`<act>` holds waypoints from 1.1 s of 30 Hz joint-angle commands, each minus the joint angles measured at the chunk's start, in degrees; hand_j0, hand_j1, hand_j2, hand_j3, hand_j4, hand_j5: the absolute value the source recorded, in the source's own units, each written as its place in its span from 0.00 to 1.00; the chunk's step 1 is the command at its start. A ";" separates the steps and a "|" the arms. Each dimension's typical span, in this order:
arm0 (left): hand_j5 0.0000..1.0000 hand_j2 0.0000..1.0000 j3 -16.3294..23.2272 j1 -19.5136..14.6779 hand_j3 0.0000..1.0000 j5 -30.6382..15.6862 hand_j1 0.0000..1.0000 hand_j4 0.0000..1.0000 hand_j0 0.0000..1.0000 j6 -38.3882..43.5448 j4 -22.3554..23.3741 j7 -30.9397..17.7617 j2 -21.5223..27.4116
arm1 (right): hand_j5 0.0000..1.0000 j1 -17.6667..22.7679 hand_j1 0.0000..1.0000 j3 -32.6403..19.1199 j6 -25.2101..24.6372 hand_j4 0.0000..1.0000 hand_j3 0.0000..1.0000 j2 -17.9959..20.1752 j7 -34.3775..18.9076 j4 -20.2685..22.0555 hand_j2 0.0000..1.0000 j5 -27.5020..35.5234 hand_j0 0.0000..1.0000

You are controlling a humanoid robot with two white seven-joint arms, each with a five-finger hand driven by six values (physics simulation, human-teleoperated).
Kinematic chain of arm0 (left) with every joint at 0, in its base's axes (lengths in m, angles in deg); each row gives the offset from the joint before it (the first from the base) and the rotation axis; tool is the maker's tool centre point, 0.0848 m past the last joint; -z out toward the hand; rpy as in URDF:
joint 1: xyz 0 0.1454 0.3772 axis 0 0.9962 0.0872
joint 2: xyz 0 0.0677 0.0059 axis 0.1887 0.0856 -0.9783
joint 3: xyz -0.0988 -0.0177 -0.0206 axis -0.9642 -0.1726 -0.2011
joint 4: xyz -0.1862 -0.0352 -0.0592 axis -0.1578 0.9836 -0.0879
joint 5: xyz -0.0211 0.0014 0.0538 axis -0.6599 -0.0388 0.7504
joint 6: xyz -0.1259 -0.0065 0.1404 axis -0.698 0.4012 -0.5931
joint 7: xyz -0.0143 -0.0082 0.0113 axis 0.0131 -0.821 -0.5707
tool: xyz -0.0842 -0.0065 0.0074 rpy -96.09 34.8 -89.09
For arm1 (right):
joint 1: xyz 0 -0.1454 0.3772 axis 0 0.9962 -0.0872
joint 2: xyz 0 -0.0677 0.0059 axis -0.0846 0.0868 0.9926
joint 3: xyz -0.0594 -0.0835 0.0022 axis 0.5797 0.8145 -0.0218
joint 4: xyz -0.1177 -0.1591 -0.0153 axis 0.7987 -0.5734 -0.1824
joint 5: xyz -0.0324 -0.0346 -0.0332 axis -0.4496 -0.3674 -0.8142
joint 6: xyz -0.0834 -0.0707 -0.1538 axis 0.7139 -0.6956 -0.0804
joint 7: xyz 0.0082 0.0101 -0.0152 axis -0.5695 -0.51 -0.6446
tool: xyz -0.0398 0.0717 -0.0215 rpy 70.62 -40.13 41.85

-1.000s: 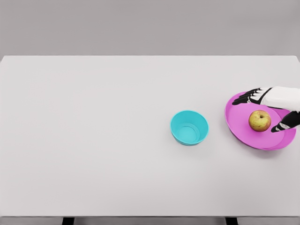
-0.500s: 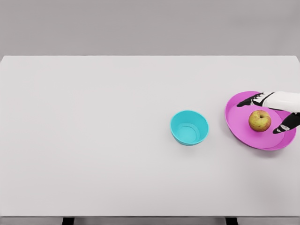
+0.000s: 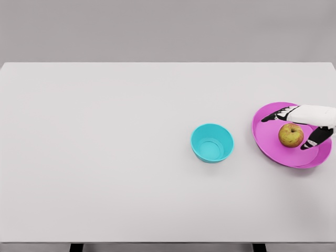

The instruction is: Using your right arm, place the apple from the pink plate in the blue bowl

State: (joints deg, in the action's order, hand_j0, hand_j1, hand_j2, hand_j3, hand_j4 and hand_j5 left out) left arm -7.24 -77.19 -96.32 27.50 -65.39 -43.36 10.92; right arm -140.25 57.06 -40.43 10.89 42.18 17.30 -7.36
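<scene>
A yellow-red apple (image 3: 290, 135) sits on the pink plate (image 3: 270, 140) at the table's right side. My right hand (image 3: 295, 127) comes in from the right edge and hovers around the apple, open. Its fingers (image 3: 277, 114) reach past the apple's far side and the thumb (image 3: 314, 138) lies at its near right. I cannot tell whether any of them touch the fruit. The blue bowl (image 3: 211, 142) stands empty left of the plate, near the table's middle. My left arm does not show.
The white table (image 3: 105, 157) spans the whole view, with its far edge against a grey wall and its near edge at the bottom of the picture.
My right hand has drawn closer around the apple, the thumb moving in toward its near side. Apple, plate and bowl have stayed put.
</scene>
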 commanded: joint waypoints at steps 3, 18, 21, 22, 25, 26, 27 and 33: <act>1.00 1.00 -0.04 0.00 1.00 -0.01 1.00 1.00 1.00 0.00 -0.06 -0.01 0.00 | 1.00 0.00 1.00 0.02 -0.10 1.00 1.00 -1.24 -0.01 -2.84 1.00 -0.17 1.00; 1.00 1.00 -0.04 0.00 1.00 -0.01 1.00 1.00 1.00 0.00 0.03 -0.01 0.00 | 0.72 0.88 0.72 0.02 -0.10 0.72 0.72 -2.47 -1.15 -7.24 0.72 -0.52 0.72; 1.00 1.00 -0.04 0.00 1.00 -0.01 1.00 1.00 1.00 0.00 0.03 -0.01 0.00 | 0.69 0.88 0.69 0.11 -0.10 0.69 0.69 -2.64 -1.32 -6.80 0.69 -0.61 0.69; 1.00 1.00 -0.04 0.09 1.00 -0.01 1.00 1.00 1.00 0.00 0.03 -0.01 0.00 | 0.68 0.88 0.68 0.11 -0.10 0.68 0.68 -2.73 -1.32 -6.88 0.68 -0.61 0.68; 1.00 1.00 -0.04 0.00 1.00 -0.01 1.00 1.00 1.00 0.00 0.03 -0.01 0.00 | 0.65 0.88 0.65 0.90 -0.10 0.65 0.65 -3.52 -1.59 -6.88 0.65 -0.61 0.65; 1.00 1.00 -0.04 0.00 1.00 -0.01 1.00 1.00 1.00 0.00 0.03 -0.01 0.00 | 0.62 0.88 0.62 0.90 -0.10 0.62 0.62 -3.34 -1.76 -6.97 0.62 -0.61 0.62; 1.00 1.00 -0.04 0.00 1.00 -0.01 1.00 1.00 1.00 0.00 0.03 -0.01 0.00 | 0.60 0.88 0.60 0.90 -0.10 0.60 0.60 -3.34 -1.76 -7.06 0.60 -0.61 0.60; 1.00 1.00 0.05 0.00 1.00 -0.01 1.00 1.00 1.00 0.00 0.03 -0.01 0.00 | 0.45 0.79 0.45 0.90 -0.10 0.45 0.45 -3.34 -1.94 -7.15 0.45 -0.61 0.45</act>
State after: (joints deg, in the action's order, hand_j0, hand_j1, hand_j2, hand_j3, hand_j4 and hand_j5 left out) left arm -7.25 -77.19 -96.32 27.50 -65.39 -43.36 10.92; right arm -139.46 57.65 -40.76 7.56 40.40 10.25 -7.06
